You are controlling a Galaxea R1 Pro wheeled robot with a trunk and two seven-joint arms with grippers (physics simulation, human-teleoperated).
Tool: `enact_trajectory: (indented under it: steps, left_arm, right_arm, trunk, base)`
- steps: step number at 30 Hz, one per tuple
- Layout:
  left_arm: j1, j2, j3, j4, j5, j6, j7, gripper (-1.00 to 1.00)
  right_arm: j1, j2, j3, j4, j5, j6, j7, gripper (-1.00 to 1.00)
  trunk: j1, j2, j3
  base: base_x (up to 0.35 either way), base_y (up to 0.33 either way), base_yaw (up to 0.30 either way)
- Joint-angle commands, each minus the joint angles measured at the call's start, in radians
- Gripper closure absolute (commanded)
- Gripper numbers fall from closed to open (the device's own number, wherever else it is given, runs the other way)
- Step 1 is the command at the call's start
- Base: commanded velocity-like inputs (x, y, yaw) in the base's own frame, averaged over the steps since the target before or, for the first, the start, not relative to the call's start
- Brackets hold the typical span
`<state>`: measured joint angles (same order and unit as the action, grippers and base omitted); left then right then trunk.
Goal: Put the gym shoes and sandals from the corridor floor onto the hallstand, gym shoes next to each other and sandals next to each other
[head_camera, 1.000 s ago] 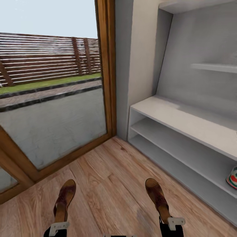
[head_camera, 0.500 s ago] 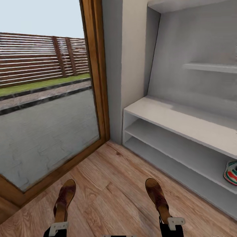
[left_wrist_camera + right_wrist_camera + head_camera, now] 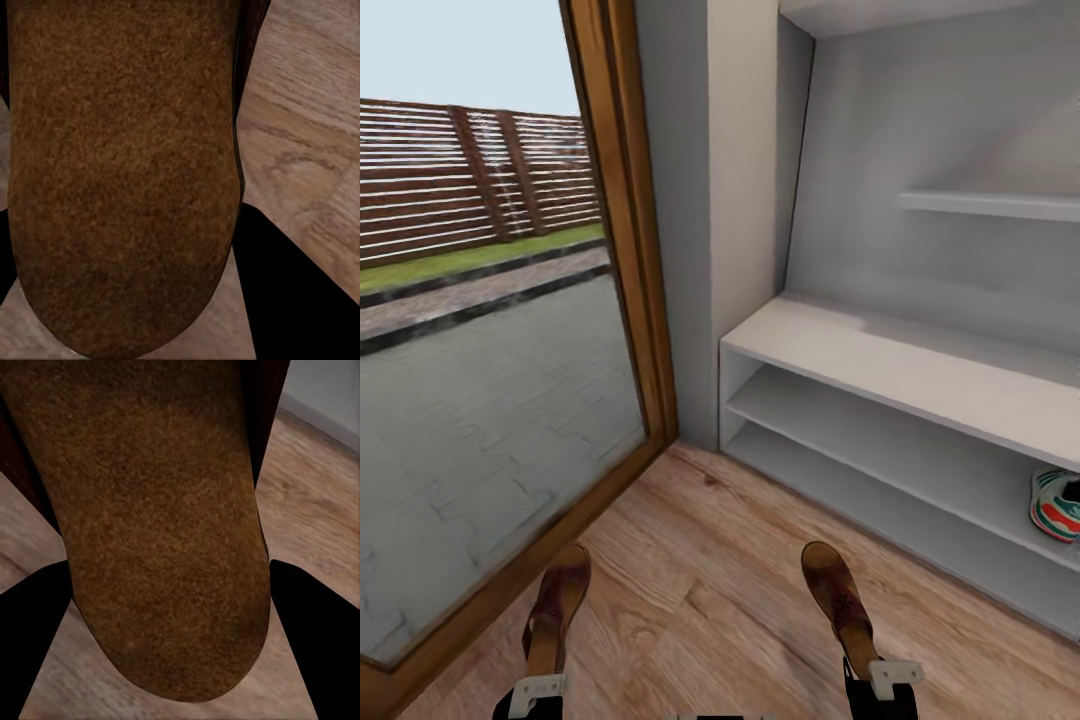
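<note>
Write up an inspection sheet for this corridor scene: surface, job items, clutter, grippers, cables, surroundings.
Surface: corridor floor, light wood planks.
Job's things: left sandal held in the left gripper; right sandal held in the right gripper, both lifted off the floor with toes forward. One gym shoe sits on the hallstand's upper open shelf at the frame's right edge; the second is not made out.
Clutter: nothing seen.
Grippers: each has its fingers closed on a sandal's heel end.
Cables: nothing seen.
Surroundings: wood-framed glass door ahead-left, with paving, grass and a slatted fence outside.
</note>
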<state>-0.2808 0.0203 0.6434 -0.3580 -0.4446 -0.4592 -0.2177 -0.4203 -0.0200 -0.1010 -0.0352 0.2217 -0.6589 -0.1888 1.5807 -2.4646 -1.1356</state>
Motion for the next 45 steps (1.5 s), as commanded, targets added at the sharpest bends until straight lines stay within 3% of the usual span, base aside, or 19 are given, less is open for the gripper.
enact_trajectory:
  steps: [1,24,45]
  left_arm:
    - [-0.001,0.0,0.008,0.001,-0.003,-0.003,-0.008,1.0]
    - [0.0,0.001,0.009,0.028,-0.005,-0.004,-0.008,1.0]
    - [0.0,0.001,0.009,0.028,-0.007,-0.004,-0.008,1.0]
  right_arm:
    - [-0.001,0.0,-0.008,0.001,0.01,-0.004,-0.002,1.0]
    - [-0.001,0.0,-0.008,0.001,0.01,-0.003,-0.002,1.0]
    - [-0.001,0.0,-0.008,0.001,0.01,-0.003,-0.002,1.0]
  trunk:
    - [0.0,0.0,-0.001]
    - [0.0,0.0,-0.001]
    - [0.0,0.0,-0.001]
  base:
    - [0.176,0.288,-0.263]
    - [0.077,0.291,-0.263]
    - [-0.064,-0.031,-0.263]
